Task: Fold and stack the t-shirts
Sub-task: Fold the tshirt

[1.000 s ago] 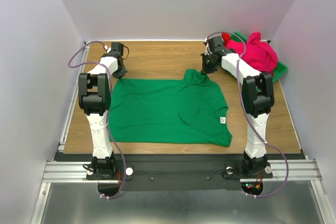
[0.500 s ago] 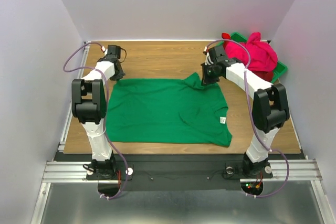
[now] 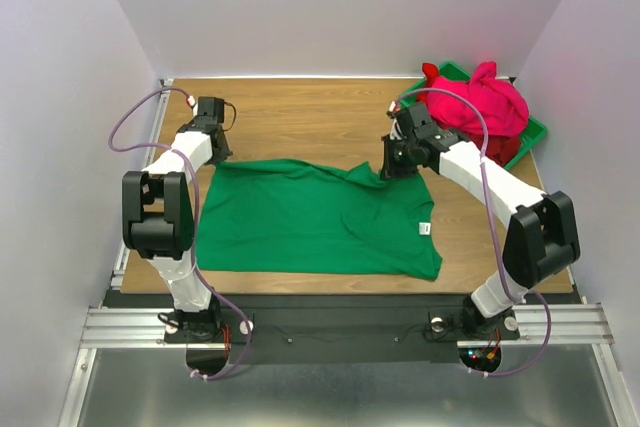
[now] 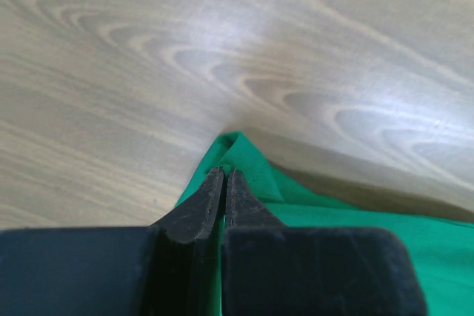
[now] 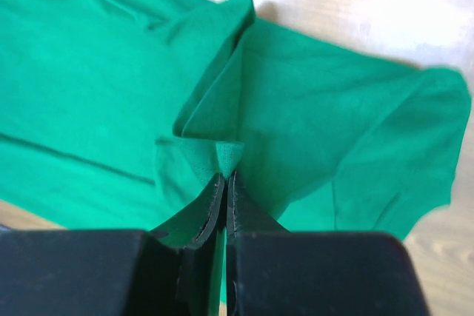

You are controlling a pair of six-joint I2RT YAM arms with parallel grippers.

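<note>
One small white label sits on the green shirt near its lower right corner in the top view; any print on it is too small to read. No other writing shows.

The table is light wood with a wavy grain, seen close up in the left wrist view. Plain pale walls close it in at the back and on both sides, and a metal rail runs along the bottom of the frame.

The green shirt lies spread over the middle of the table, mostly flat. Its lower edge curls a little at the lower right, and its upper edge is raised at both ends.

The left tool has its jaws pressed nearly together on the shirt's upper left corner; in the left wrist view green cloth peeks out past the tips, just above the wood. The right tool is likewise clamped almost closed on the upper right part of the shirt. In the right wrist view a bunched fold sticks up between its tips, with creases running away toward the upper left of the frame.

At the upper right of the top view, a pink shirt is heaped in a green bin, with a red shirt showing beneath it.
</note>
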